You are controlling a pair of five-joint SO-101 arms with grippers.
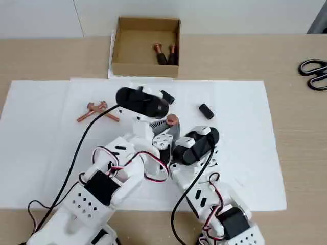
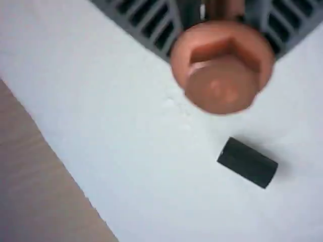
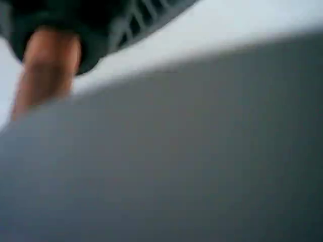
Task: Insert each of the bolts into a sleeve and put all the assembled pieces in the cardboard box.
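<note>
Both arms meet over the middle of the white paper. My left gripper [image 2: 217,15] is shut on a copper bolt [image 2: 222,70], whose hex head faces its camera; the same bolt's head [image 1: 172,120] shows between the arms. My right gripper [image 1: 172,133] is close against it, shut on a black sleeve [image 3: 50,25] with the bolt's shaft [image 3: 48,70] running into it. A loose sleeve [image 2: 247,162] lies on the paper beyond. Two loose sleeves [image 1: 206,111] [image 1: 167,97] and a few loose bolts [image 1: 97,111] lie nearby. The cardboard box [image 1: 118,51] holds two assembled pieces [image 1: 166,53].
The white paper [image 1: 46,153] covers most of the wooden table. Scissors [image 1: 314,73] lie at the far right edge. The arms' bases and cables [image 1: 76,163] take up the near side.
</note>
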